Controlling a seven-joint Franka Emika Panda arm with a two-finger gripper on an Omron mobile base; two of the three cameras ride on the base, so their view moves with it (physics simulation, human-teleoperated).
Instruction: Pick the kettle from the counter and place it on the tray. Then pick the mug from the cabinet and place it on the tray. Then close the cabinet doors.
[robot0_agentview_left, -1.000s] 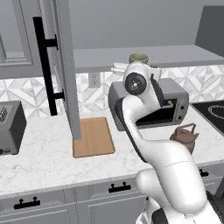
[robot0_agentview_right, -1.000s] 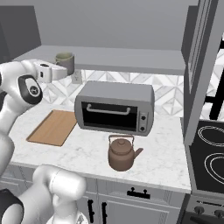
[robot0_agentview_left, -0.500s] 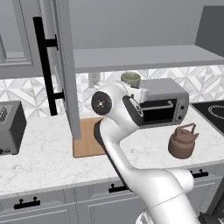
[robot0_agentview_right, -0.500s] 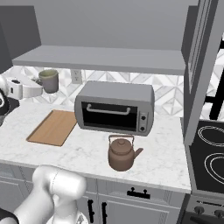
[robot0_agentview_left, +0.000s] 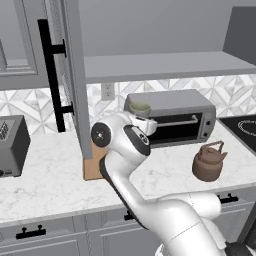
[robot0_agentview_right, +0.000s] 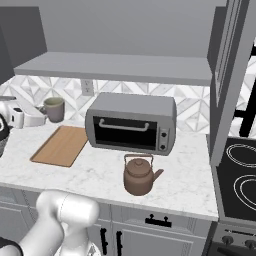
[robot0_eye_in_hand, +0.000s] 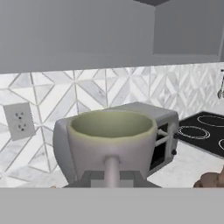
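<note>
The small beige mug (robot0_agentview_right: 54, 109) with its greenish rim hangs upright above the far end of the wooden tray (robot0_agentview_right: 61, 145). My gripper (robot0_agentview_right: 42, 115) is shut on its handle. In the hand view the mug (robot0_eye_in_hand: 111, 135) sits close in front of my gripper (robot0_eye_in_hand: 111, 176). In the left base view the mug (robot0_agentview_left: 140, 109) shows just past my gripper (robot0_agentview_left: 146, 123). The brown kettle (robot0_agentview_right: 139, 175) stands on the white counter (robot0_agentview_right: 190, 175) in front of the toaster oven, away from the tray. The cabinet door (robot0_agentview_left: 70, 75) on the left stands open, and the grey shelf (robot0_agentview_right: 115, 67) is bare.
A grey toaster oven (robot0_agentview_right: 131, 122) stands right of the tray. The right cabinet door (robot0_agentview_right: 230, 75) is open, above a black cooktop (robot0_agentview_right: 240, 175). A toaster (robot0_agentview_left: 10, 145) sits far left on the counter. A wall outlet (robot0_eye_in_hand: 19, 120) is on the tiled backsplash.
My arm has carried the mug down from shelf height and to the left, to just above the tray's far end. The kettle has not moved.
</note>
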